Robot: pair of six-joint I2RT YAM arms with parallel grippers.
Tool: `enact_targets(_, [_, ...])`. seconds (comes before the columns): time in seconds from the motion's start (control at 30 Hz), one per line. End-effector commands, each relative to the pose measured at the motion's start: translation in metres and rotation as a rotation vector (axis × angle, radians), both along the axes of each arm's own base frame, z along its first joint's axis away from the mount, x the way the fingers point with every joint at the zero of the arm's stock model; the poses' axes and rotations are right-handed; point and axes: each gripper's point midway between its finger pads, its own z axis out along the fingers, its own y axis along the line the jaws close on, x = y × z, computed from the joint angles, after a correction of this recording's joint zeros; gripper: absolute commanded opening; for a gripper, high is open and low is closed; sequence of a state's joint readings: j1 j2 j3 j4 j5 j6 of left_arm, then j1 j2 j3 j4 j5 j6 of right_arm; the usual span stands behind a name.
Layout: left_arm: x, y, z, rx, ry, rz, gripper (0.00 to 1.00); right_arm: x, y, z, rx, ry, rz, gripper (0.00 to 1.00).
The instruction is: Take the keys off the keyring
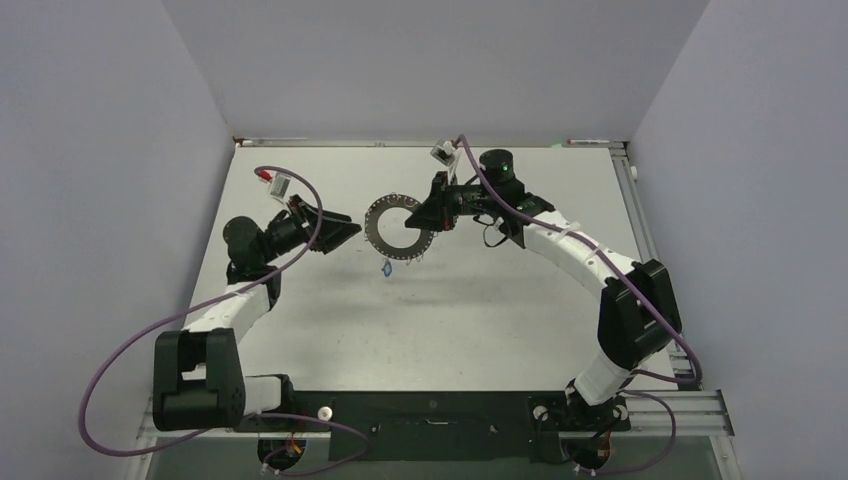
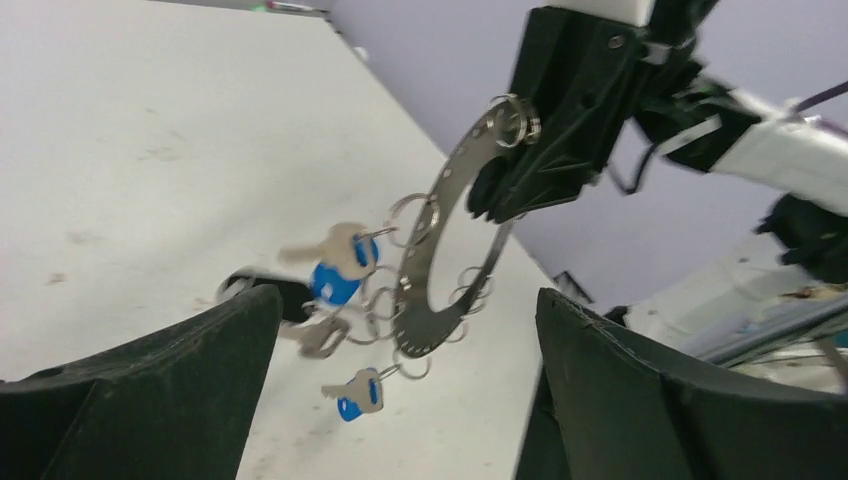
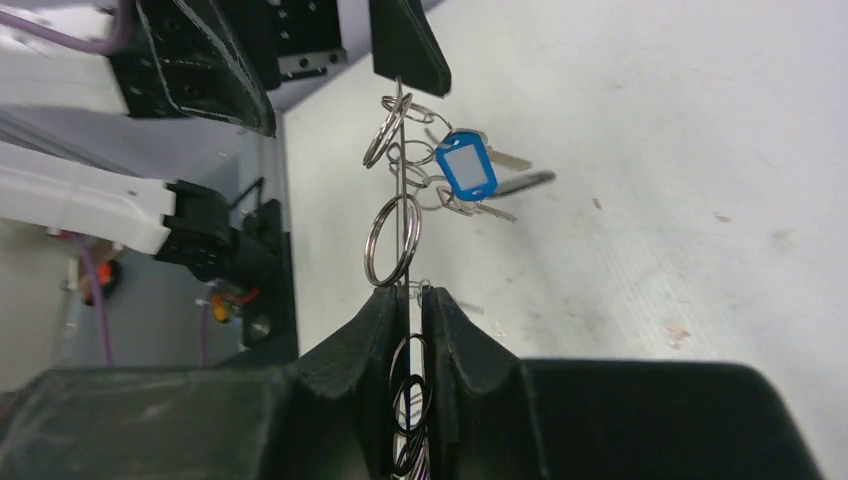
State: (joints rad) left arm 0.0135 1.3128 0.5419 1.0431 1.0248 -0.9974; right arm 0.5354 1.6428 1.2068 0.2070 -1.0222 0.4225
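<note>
Top view: the wide flat grey metal keyring (image 1: pixel 398 228) hangs above the white desk (image 1: pixel 450 320), centre-far, right jaws clamped on its right rim, left jaws apart beside it. Left wrist: tiny blue-headed keys (image 2: pixel 345 268) dangle, likely light. Right wrist: ring edge-on, stiff; pinch a key's head

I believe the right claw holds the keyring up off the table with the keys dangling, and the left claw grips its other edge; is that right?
Not quite: the left claw grips nothing. It is open and apart from the keyring, as the left wrist view shows. The right claw does hold it off the table, keys dangling.
</note>
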Motion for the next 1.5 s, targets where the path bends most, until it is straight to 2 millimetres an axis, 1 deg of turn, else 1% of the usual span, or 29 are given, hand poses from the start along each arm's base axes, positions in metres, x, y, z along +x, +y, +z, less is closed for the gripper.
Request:
enact_targets(0.0, [0.019,0.023,-0.002,0.254,-0.137,0.108,0.96,-0.003,-0.032,0.003,-0.260,-0.177,0.003,0.05])
enact_targets(0.03, [0.022,0.028,-0.012,0.326,-0.139,0.129,0.96,-0.001,-0.038,-0.001,-0.317,-0.188,0.002,0.05])
enact_targets(0.07, [0.025,0.033,-0.007,0.390,-0.171,0.150,0.96,0.000,-0.043,-0.005,-0.368,-0.195,0.001,0.05])
enact_targets(0.13, [0.028,0.044,-0.010,0.508,-0.213,0.187,0.96,0.002,-0.054,-0.013,-0.458,-0.203,0.006,0.05])
enact_targets(0.17, [0.034,0.052,-0.009,0.554,-0.220,0.240,0.96,0.004,-0.059,-0.016,-0.500,-0.214,0.005,0.05])
enact_targets(0.27, [0.046,0.075,-0.004,0.605,-0.197,0.394,0.96,0.006,-0.070,-0.023,-0.593,-0.227,0.003,0.05])
enact_targets(0.33, [0.045,0.078,0.000,0.616,-0.224,0.400,0.96,0.005,-0.074,-0.023,-0.632,-0.236,0.013,0.05])
enact_targets(0.4, [0.040,0.069,-0.001,0.621,-0.242,0.322,0.96,0.003,-0.074,-0.021,-0.642,-0.249,0.037,0.05])
enact_targets(0.5, [0.018,0.049,-0.019,0.627,-0.288,0.125,0.96,-0.007,-0.071,-0.019,-0.653,-0.269,0.081,0.05])
enact_targets(0.6, [-0.001,0.033,-0.030,0.573,-0.335,-0.005,0.96,-0.015,-0.065,-0.017,-0.660,-0.301,0.121,0.05])
enact_targets(0.7, [-0.013,0.018,-0.036,0.530,-0.407,-0.068,0.96,-0.025,-0.059,-0.013,-0.658,-0.329,0.162,0.05])
enact_targets(0.73, [-0.019,0.013,-0.044,0.523,-0.419,-0.086,0.96,-0.028,-0.056,-0.012,-0.658,-0.343,0.176,0.05])
enact_targets(0.77, [-0.021,0.010,-0.047,0.521,-0.450,-0.089,0.96,-0.032,-0.053,-0.011,-0.656,-0.353,0.191,0.05])
enact_targets(0.83, [-0.034,-0.010,-0.050,0.510,-0.525,-0.145,0.98,-0.037,-0.048,-0.007,-0.657,-0.381,0.214,0.05])
enact_targets(0.9, [-0.043,-0.022,-0.057,0.509,-0.568,-0.192,1.00,-0.041,-0.043,-0.003,-0.656,-0.398,0.228,0.05])
enact_targets(0.93, [-0.046,-0.029,-0.060,0.511,-0.589,-0.209,0.95,-0.042,-0.040,0.000,-0.651,-0.407,0.230,0.05])
enact_targets(1.0, [-0.050,-0.039,-0.064,0.518,-0.622,-0.224,0.90,-0.045,-0.037,0.003,-0.645,-0.413,0.236,0.05])
enact_targets(1.1, [-0.053,-0.047,-0.070,0.514,-0.659,-0.232,0.79,-0.049,-0.033,0.009,-0.623,-0.429,0.247,0.05])
enact_targets(1.23, [-0.054,-0.049,-0.076,0.518,-0.697,-0.231,0.67,-0.058,-0.028,0.013,-0.614,-0.450,0.271,0.05])
enact_targets(1.47, [-0.063,-0.052,-0.087,0.534,-0.732,-0.282,0.55,-0.069,-0.025,0.014,-0.608,-0.473,0.316,0.05])
